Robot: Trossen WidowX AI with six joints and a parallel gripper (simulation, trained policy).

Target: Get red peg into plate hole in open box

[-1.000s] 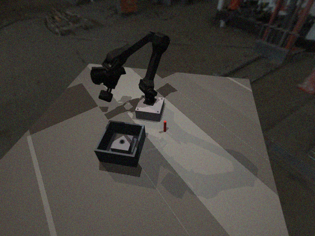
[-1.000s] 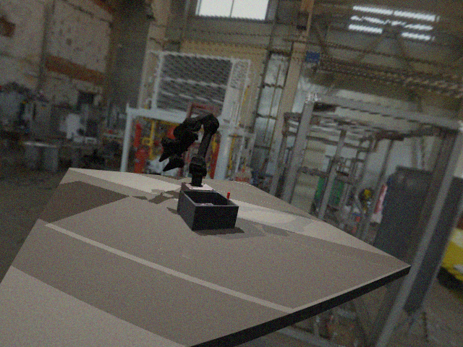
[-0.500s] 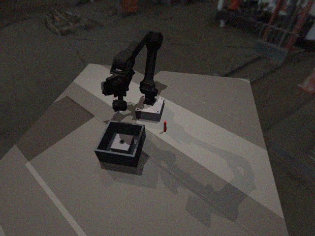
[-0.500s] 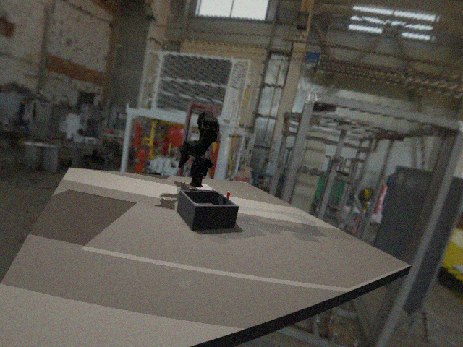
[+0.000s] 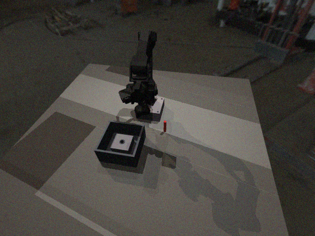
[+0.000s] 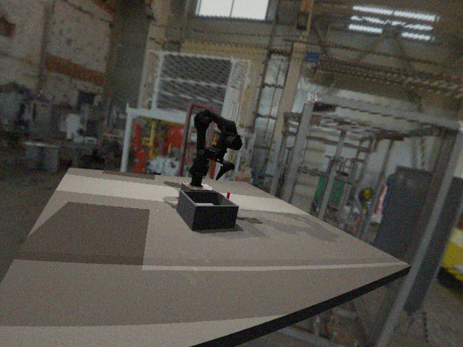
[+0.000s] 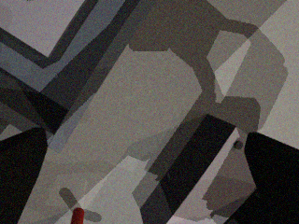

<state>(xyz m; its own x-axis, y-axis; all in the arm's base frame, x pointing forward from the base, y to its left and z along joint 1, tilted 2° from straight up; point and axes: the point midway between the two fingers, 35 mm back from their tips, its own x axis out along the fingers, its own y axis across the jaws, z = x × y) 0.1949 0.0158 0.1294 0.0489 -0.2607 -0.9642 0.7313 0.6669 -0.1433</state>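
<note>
Holding the gripper [image 5: 142, 110] [image 6: 221, 173] [image 7: 148, 140] open nearly to its widest, above the table [image 5: 216, 114] [image 6: 261, 291] [image 7: 154, 84]; grasping nothing, hanging apart from the red peg [image 5: 164, 126] [image 6: 228, 195] [image 7: 78, 216]. Standing upright on the table in the peg's case, outside the dark open box [image 5: 116, 158] [image 6: 215, 218] [image 7: 81, 89], near the arm's pale-topped base [image 5: 159, 105] [image 6: 183, 185] [image 7: 196, 207]; looking slim, round and brighter red on top. Showing a dark round hole in the pale plate [image 5: 128, 146] [image 6: 204, 204] [image 7: 37, 23] inside the box.

Bright window [image 6: 232, 9] high up, lit ceiling tubes [image 6: 394, 14], grey metal frame [image 6: 302, 149], stained wall [image 6: 80, 40].
</note>
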